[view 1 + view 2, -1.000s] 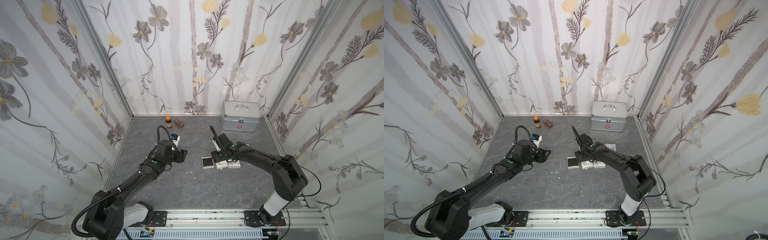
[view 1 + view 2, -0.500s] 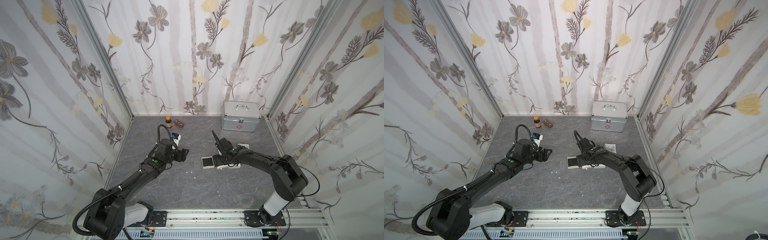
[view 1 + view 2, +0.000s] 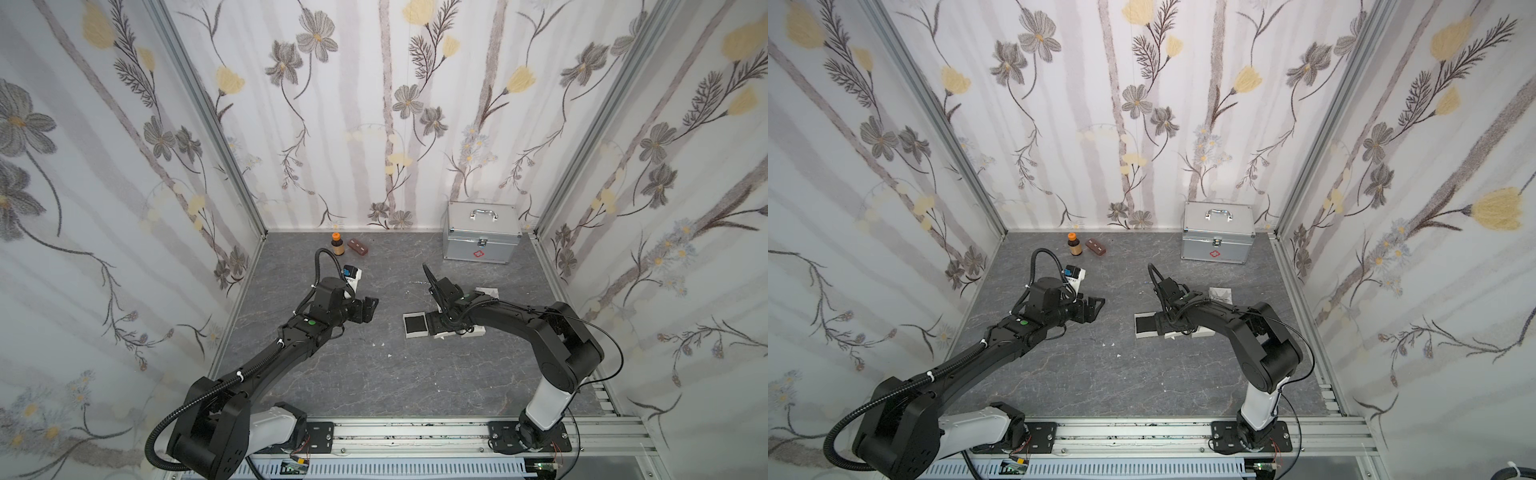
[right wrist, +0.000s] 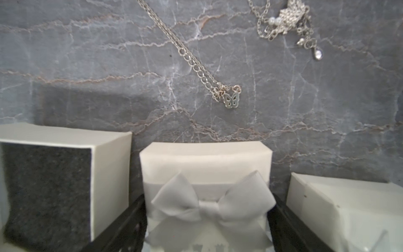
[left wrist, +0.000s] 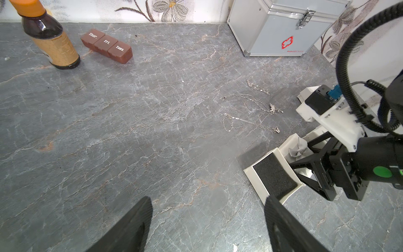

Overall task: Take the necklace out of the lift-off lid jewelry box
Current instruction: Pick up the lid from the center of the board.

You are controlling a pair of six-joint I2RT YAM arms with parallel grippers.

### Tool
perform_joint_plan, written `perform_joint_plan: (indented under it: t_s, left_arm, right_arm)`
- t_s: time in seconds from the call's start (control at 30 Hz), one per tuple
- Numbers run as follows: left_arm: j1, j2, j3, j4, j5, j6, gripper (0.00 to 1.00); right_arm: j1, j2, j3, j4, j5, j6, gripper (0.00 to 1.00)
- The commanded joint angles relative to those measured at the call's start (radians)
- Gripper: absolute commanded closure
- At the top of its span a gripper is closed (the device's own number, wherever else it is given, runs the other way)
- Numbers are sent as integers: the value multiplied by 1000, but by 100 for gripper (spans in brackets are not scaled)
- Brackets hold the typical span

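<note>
The right hand (image 4: 207, 196) sits low over a row of three small white boxes. Its fingers are spread to either side of the middle one, a bow-topped box (image 4: 205, 161), close against its walls; whether they press on it I cannot tell. Its forearm runs low and level from a raised elbow. The left hand (image 5: 208, 198) is released, fingers wide over bare table (image 5: 130, 131), well apart from the boxes and facing them. The bow-topped box is lidded, its contents hidden. On one side of it a lidless box (image 4: 111, 174) shows a dark foam pad, and on the other stands a plain white box (image 4: 349, 200). A butterfly necklace (image 4: 231, 100) lies loose on the table just beyond the boxes, with two more chains (image 5: 272, 109) farther out.
</note>
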Motion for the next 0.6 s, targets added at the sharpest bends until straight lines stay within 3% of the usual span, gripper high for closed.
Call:
perform_joint_plan:
  t_s: [0.0, 0.3, 0.57]
  left_arm:
    - [2, 10, 7, 34, 6, 9, 18]
    - [2, 82, -32, 84, 23, 20, 18]
    - [-31, 172, -65, 160, 58, -1, 21]
  right_arm:
    - [1, 15, 10, 29, 13, 1, 19]
    - [-17, -35, -6, 38, -59, -5, 31]
    - [-76, -134, -27, 88, -248, -31, 32]
